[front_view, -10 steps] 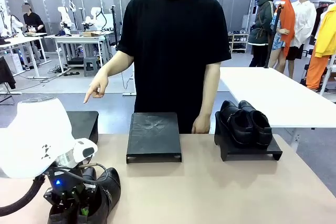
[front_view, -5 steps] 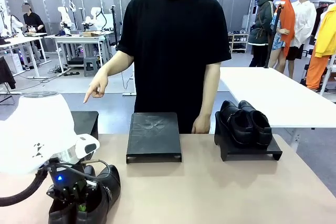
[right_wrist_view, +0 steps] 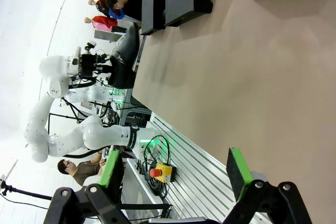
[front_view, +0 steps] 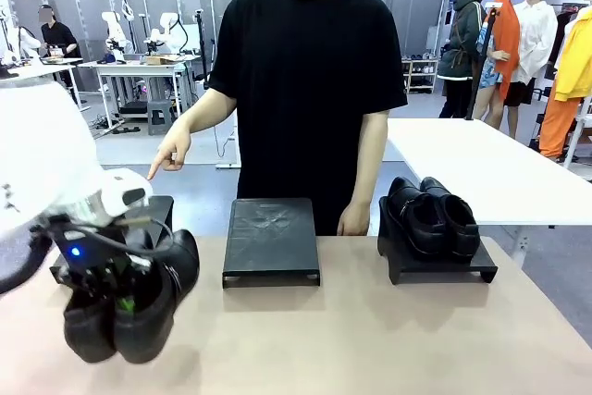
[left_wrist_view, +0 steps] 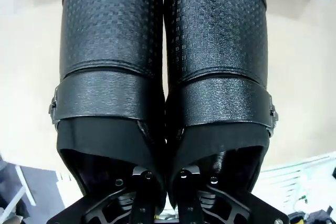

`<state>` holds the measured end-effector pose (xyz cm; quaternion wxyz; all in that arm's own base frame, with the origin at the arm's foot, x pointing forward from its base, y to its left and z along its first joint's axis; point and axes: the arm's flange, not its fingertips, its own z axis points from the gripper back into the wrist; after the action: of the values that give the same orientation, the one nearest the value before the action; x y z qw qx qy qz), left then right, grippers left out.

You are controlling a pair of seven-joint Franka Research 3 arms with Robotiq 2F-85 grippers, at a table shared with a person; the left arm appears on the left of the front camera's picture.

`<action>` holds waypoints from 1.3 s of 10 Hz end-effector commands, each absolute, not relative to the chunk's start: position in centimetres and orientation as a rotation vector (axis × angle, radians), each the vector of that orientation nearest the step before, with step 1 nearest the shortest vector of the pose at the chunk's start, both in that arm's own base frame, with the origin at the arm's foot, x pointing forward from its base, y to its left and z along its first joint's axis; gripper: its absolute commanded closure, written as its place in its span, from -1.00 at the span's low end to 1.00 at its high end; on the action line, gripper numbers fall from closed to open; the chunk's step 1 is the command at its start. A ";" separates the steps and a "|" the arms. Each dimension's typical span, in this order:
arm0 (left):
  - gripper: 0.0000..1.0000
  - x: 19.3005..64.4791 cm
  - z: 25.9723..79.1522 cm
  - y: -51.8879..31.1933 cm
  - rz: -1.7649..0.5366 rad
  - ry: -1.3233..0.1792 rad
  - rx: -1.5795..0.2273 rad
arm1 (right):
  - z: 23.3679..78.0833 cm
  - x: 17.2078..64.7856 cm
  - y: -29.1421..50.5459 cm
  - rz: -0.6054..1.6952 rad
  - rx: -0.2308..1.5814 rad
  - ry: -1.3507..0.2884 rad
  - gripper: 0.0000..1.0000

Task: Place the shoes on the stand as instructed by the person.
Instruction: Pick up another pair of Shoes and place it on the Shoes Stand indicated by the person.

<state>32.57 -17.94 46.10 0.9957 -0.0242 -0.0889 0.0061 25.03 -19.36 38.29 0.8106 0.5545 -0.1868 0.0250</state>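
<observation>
Front view, lower left: the left gripper is clamped on a pair of black shoes, holding them clear of the table, toes pointing to the back and heels to the front. In the left wrist view the fingers go into the two shoe openings and pinch the inner walls together, so both shoes hang as one bundle. The leather looks stiff enough at the collars to take that pinch, but glossy, so I judge it could slip if swung fast; the pair seems moderately heavy for such a narrow hold. The left arm's wrist is turned down over the table's left edge. The right gripper, at the bottom of the right wrist view, stands wide with nothing between its green pads. Farther back, mid-frame, sits a bare centre stand; at the right a stand bears the other pair. Behind the held shoes a left stand shows, and the person's hand points down toward it.
</observation>
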 end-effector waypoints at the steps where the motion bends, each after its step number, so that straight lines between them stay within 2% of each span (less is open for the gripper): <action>1: 0.96 32.6 49.0 -16.4 -0.017 -0.232 -0.006 | 38.3 24.8 -19.4 0.071 1.186 -0.404 -1.00; 7: 0.96 32.5 49.4 -15.9 0.010 -0.239 -0.020 | 38.3 24.8 -19.4 0.071 1.186 -0.404 -1.00; 8: 0.83 32.5 48.9 -15.8 0.006 -0.230 -0.007 | 38.3 24.8 -19.4 0.071 1.186 -0.404 -1.00; 10: 0.83 36.0 51.7 -13.5 0.013 -0.298 0.010 | 38.3 24.8 -19.4 0.071 1.186 -0.404 -1.00; 13: 0.83 41.9 53.2 -10.9 0.039 -0.346 0.055 | 38.3 24.8 -19.4 0.071 1.186 -0.404 -1.00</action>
<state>39.44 -10.52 52.45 0.9874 0.0231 -0.1524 0.0344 25.03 -19.36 38.30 0.8106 0.5545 -0.1867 0.0251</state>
